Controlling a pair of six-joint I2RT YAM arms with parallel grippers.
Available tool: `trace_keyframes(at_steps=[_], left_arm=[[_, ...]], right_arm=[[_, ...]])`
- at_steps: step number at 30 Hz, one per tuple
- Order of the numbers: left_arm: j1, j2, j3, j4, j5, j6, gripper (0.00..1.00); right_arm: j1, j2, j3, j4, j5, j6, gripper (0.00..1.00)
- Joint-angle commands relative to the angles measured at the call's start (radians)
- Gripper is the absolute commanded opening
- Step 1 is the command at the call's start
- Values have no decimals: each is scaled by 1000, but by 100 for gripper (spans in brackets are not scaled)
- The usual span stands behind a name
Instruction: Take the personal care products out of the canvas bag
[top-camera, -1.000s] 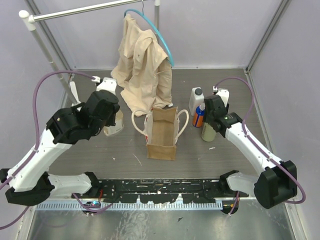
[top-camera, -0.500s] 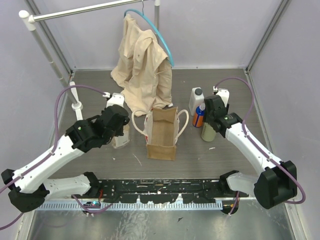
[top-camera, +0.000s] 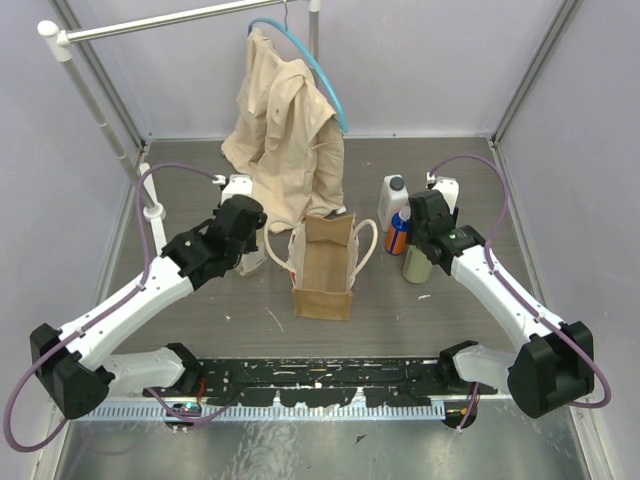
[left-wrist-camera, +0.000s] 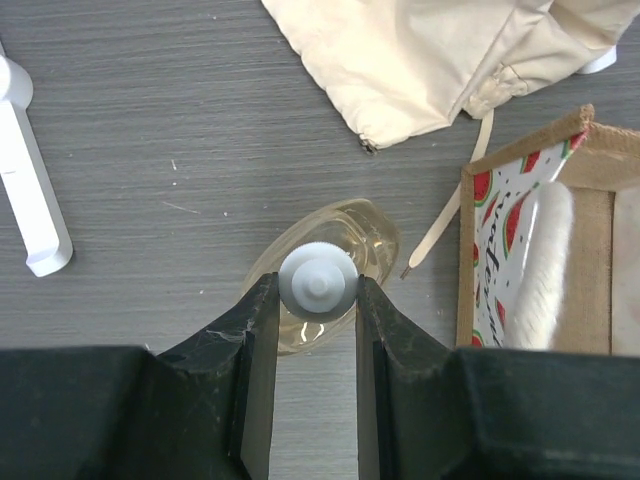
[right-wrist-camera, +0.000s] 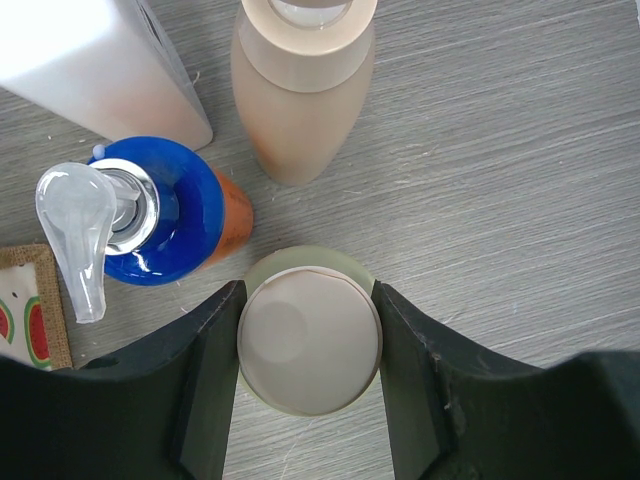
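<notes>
**Canvas bag** (top-camera: 323, 265): stands upright at mid-bench, mouth open, between the two arms. Seen from above, it is empty. In the left wrist view the frame's right edge cuts it off, and one cream loop handle (left-wrist-camera: 545, 265) shows there as a blur. The only print visible is a pattern of red watermelon slices on a white panel, with dark script lettering.

**Small clear bottle** (left-wrist-camera: 360, 235): stands on the bench (top-camera: 200, 310) just left of the bag. The left pincer (left-wrist-camera: 318, 300) pinches its white cap (left-wrist-camera: 318, 282), one finger against each side. From above, the wrist covers most of the bottle.

**Pale olive bottle** (right-wrist-camera: 310, 325): stands right of the bag. The right pincer (right-wrist-camera: 310, 335) is closed on it at the cream cap, and the body is hidden below the cap.

**Orange bottle** (right-wrist-camera: 232, 215): touching or just beside the olive one. Its blue cap and clear pump hide most of it.

**Peach bottle** (right-wrist-camera: 300, 90): near both of these, its top cropped. In the top view the right arm hides it.

**White jug-shaped bottle** (top-camera: 393, 200): behind the orange one. In the right wrist view only a cropped, overexposed corner shows.

**Beige shirt** (top-camera: 285, 130): hangs on a blue hanger (top-camera: 325, 75) at the rear, its hem on the bench behind the bag.
</notes>
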Motion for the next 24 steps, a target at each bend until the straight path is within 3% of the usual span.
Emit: trace_keyframes(at_steps=[1,4,10,16,19,22,23,24], left_arm=[[34,4,16,195,-28,17,32],[47,10,-2,239,-15,32,45],[60,-2,-27,265,-13,34,59],[67,-30,-18,215,-18,13,64],[66,-62,12,153,-24,-3,75],[66,-110,34,73,-17,-38,86],[65,-127,31,44,-5,-50,92],[66,-148,20,18,7,-61,94]], right_arm=[[-6,-18,58,82,10,-8,33],[-8,-14,57,81,12,-9,33],[-11,-14,57,82,14,-9,33],[-11,-30,63,65,26,-3,35],[-11,-62,76,41,51,10,46],[-11,-105,88,26,64,10,86],[-11,-118,92,17,64,7,96],[-11,-135,99,7,58,5,100]])
